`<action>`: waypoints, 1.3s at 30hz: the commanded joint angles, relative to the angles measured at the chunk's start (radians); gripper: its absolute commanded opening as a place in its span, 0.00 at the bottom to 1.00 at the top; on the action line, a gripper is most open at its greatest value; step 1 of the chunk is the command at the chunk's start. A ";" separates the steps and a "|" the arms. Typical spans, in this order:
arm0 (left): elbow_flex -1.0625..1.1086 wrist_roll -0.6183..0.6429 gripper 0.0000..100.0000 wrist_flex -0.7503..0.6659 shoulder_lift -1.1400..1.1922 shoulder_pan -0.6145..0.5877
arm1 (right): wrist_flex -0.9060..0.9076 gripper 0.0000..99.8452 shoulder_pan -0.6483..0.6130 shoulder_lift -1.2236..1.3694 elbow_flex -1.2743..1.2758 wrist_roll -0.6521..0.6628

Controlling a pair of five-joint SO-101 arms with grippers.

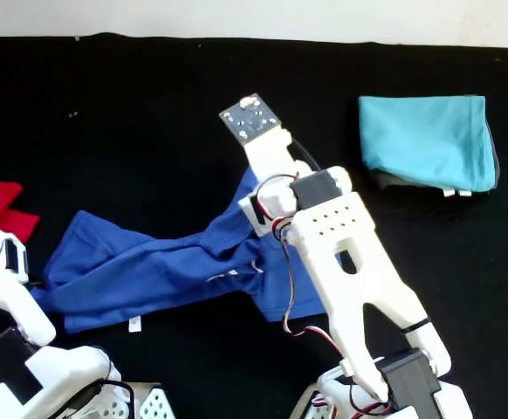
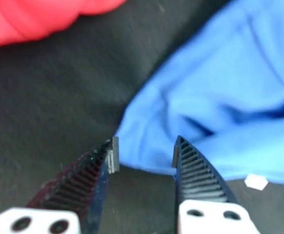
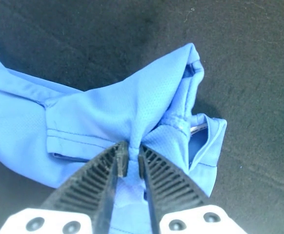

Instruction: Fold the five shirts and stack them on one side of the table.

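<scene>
Table (image 1: pixel 149 105) from above: black, blue shirt (image 1: pixel 167 271) sprawling mid-table, teal shirt (image 1: pixel 424 140) sitting folded far right.
Left wrist: left gripper (image 2: pixel 144 157) is hanging part open at the blue shirt's edge, gripping nothing.
Right wrist: right gripper (image 3: pixel 131 161) is pinching a blue fold.

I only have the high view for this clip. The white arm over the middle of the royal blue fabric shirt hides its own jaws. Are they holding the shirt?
Observer: Yes. In the right wrist view, the right arm's jaws are shut on a bunched ridge of the royal blue fabric shirt, close to a hemmed corner.
Operator: And the other arm, low at the picture's left edge?
Observer: In the left wrist view, the left arm's jaws stand open at the shirt's edge. The rim of the cloth shows between the tips, and nothing is clamped.
</scene>
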 commanded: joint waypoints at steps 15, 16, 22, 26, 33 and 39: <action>-0.018 -0.011 0.19 -0.138 0.245 -0.045 | 0.008 0.01 -0.007 -0.031 -0.051 -0.005; -0.019 -0.017 0.19 -0.137 0.245 -0.053 | 0.008 0.01 -0.007 -0.031 -0.051 -0.005; -0.018 -0.152 0.19 -0.107 0.208 -0.104 | 0.008 0.01 -0.007 -0.031 -0.051 -0.005; 0.019 -0.176 0.19 -0.101 0.206 -0.094 | 0.002 0.01 -0.007 -0.031 -0.051 -0.005; 0.122 -0.178 0.19 -0.104 0.205 -0.051 | 0.008 0.01 -0.007 -0.031 -0.051 -0.005; 0.125 -0.178 0.01 -0.104 0.203 -0.045 | 0.008 0.01 -0.005 -0.033 -0.053 -0.005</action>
